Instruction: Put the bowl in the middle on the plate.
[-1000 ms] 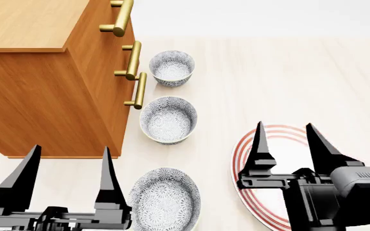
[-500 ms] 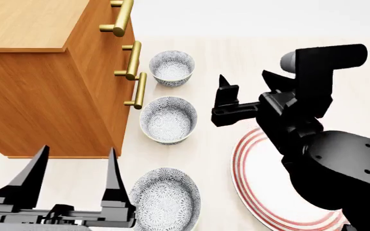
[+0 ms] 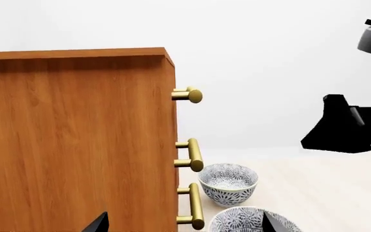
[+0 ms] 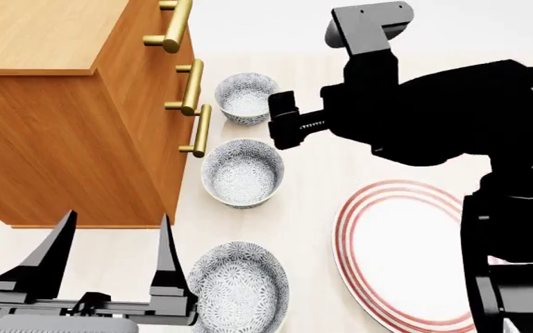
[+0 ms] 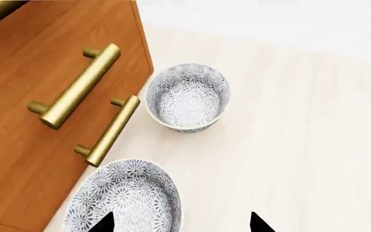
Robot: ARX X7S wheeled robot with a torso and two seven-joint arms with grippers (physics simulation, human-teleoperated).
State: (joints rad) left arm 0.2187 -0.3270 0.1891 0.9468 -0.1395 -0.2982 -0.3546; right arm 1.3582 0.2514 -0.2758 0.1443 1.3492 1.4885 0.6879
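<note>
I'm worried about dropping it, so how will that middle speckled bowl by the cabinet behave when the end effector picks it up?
The bowl looks like glazed ceramic, so probably rigid, somewhat slick and breakable if dropped. Its upright wall and thin rim suit a pinch over one side. It sits flat and wide, so it likely slides rather than tips if nudged, though the cabinet stands close beside it.

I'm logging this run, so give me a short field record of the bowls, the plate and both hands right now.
bowls: three in a row beside the wooden cabinet
target: middle bowl, on the table, untouched
plate: red-ringed plate, nothing on it
right hand: right hand above the gap between the far bowl and the middle bowl, open, holding nothing
left hand: left hand open, beside the near bowl
</note>
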